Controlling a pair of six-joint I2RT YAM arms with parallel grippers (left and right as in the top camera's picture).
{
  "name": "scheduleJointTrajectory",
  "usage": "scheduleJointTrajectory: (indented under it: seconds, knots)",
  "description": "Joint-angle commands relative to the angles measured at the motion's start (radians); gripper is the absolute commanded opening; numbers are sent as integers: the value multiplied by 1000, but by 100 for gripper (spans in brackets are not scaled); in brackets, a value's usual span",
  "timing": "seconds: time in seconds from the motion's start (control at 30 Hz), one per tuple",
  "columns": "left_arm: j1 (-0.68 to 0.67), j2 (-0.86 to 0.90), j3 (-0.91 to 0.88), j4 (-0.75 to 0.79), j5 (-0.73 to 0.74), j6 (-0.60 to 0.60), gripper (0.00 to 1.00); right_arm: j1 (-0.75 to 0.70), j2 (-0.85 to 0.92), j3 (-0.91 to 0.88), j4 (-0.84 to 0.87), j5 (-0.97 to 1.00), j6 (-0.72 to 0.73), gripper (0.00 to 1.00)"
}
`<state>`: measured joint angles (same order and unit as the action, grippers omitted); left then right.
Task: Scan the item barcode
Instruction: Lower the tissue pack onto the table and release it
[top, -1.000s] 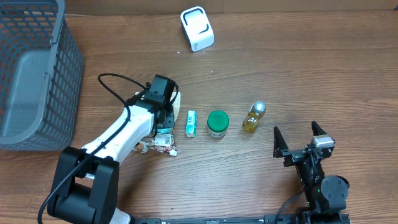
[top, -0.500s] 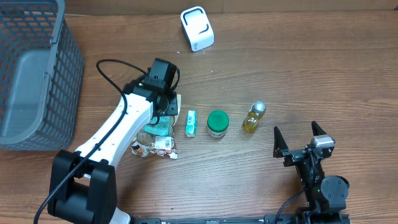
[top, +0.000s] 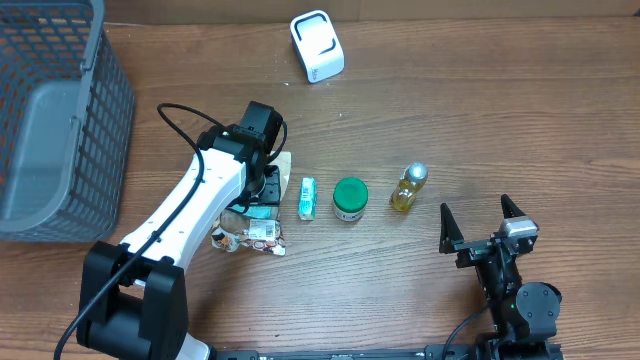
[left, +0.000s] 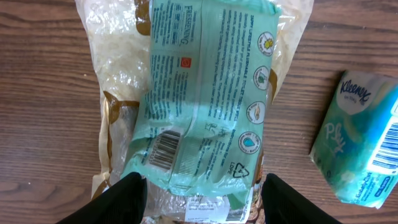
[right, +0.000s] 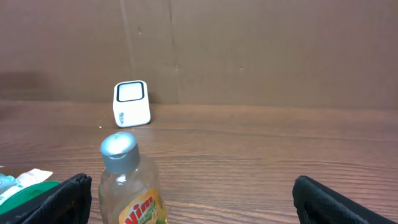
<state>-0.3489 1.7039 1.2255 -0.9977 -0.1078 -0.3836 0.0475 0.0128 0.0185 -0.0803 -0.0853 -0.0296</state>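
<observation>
My left fingers (left: 127, 196) stand apart on either side of the green wipes pack (left: 205, 93), which lies barcode (left: 163, 149) up on a crinkly clear bag (left: 118, 81) on the desk (left: 43, 124). My right fingers (right: 68, 199) are spread wide and empty, near the yellow bottle (right: 130, 193).

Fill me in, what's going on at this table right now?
The left fingers hang over a green wipes pack that lies on a clear bag, barcode facing up. They stand apart on either side of the pack and do not grip it. The right fingers sit open near the Vim bottle, holding nothing. The white scanner stands at the far edge of the table, so nothing is being scanned yet.
</observation>
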Motion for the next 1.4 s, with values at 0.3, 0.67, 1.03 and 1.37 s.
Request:
scheduleJointTrajectory:
  seconds: [0.3,0.67,1.03,1.37]
  knots:
    - [3,72,-68,51,6,22,60,-3,-9,-11,3,10,-4,100]
    - [3,115,-71,78,57,26,55,-3,-9,-11,3,10,-4,100]
    - [3,114,-24,113,62,26,55,-3,-9,-11,3,10,-4,100]
    - [24,113,122,46,150,73,60,-3,-9,-11,3,10,-4,100]
